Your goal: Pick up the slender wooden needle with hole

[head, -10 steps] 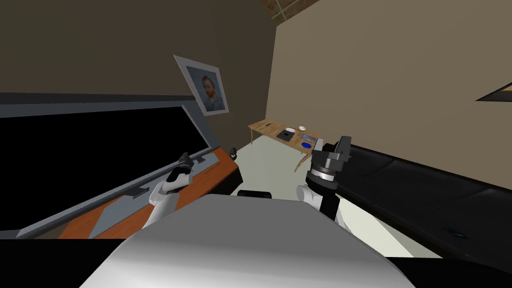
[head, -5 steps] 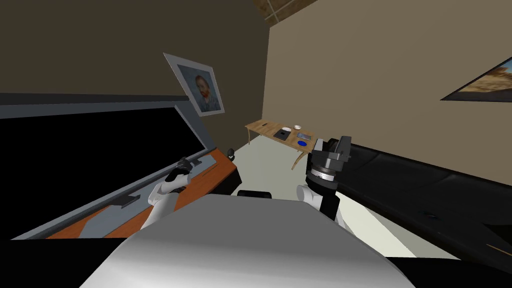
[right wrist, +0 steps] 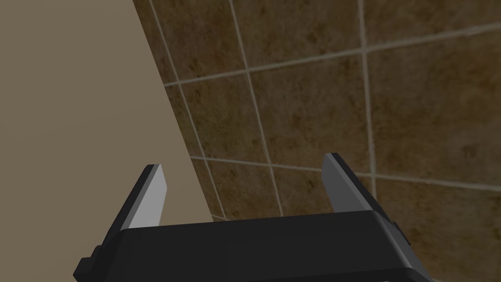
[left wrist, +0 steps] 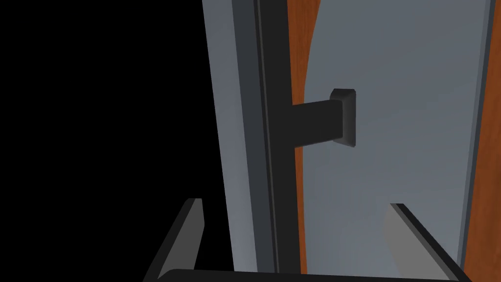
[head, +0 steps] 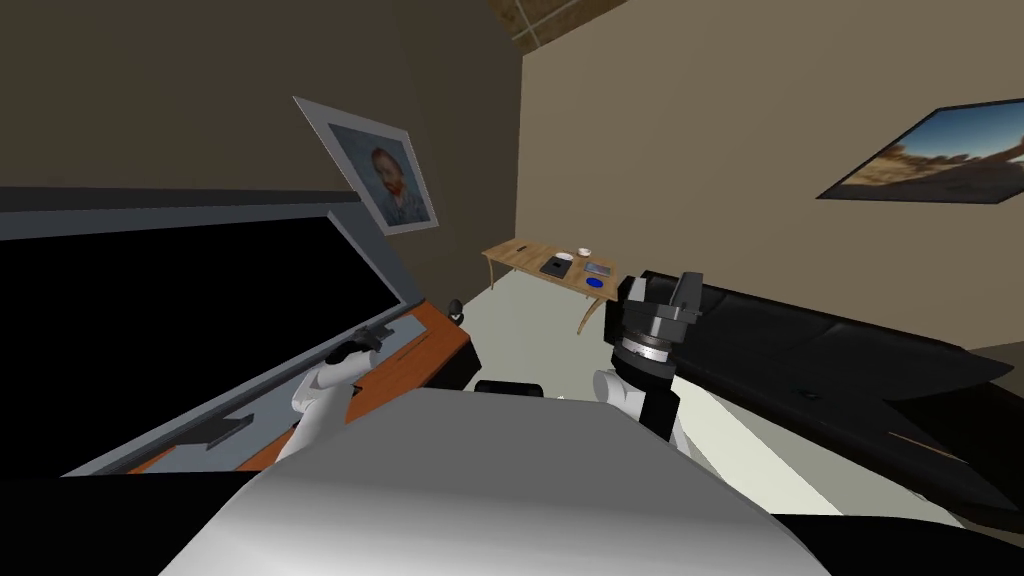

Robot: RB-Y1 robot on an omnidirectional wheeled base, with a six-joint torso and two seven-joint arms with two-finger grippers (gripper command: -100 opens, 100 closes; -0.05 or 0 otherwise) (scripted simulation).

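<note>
At the far end of the room, in the head view, a wooden table (head: 520, 258) stands by the corner, well apart from both arms. On it lie a dark flat slab (head: 554, 266), a white bowl (head: 584, 252), a grey tray (head: 600, 268) and a blue item (head: 595, 283). A thin dark sliver (head: 521, 246) lies near the table's corner-side end; it is too small to confirm as the needle. A black sofa (head: 800, 350) runs along the right-hand wall under a landscape picture (head: 940, 150). A portrait (head: 385, 185) hangs on the darker wall. The left gripper (head: 366, 340) is low over an orange-brown ledge (head: 440, 338) with a grey TV base, below a large black area (head: 180, 300). The right gripper (head: 662, 290) is raised, pointing upward, in front of the sofa's far end.

In the left wrist view, the fingers (left wrist: 398, 230) stand wide apart with nothing between them. Ahead of them, not touching, the TV's dark stand neck juts from the screen's dark edge over the grey base; the orange-brown ledge shows on either side of the grey.

In the right wrist view, the fingers (right wrist: 149, 203) are likewise spread to full width and hold nothing.
</note>
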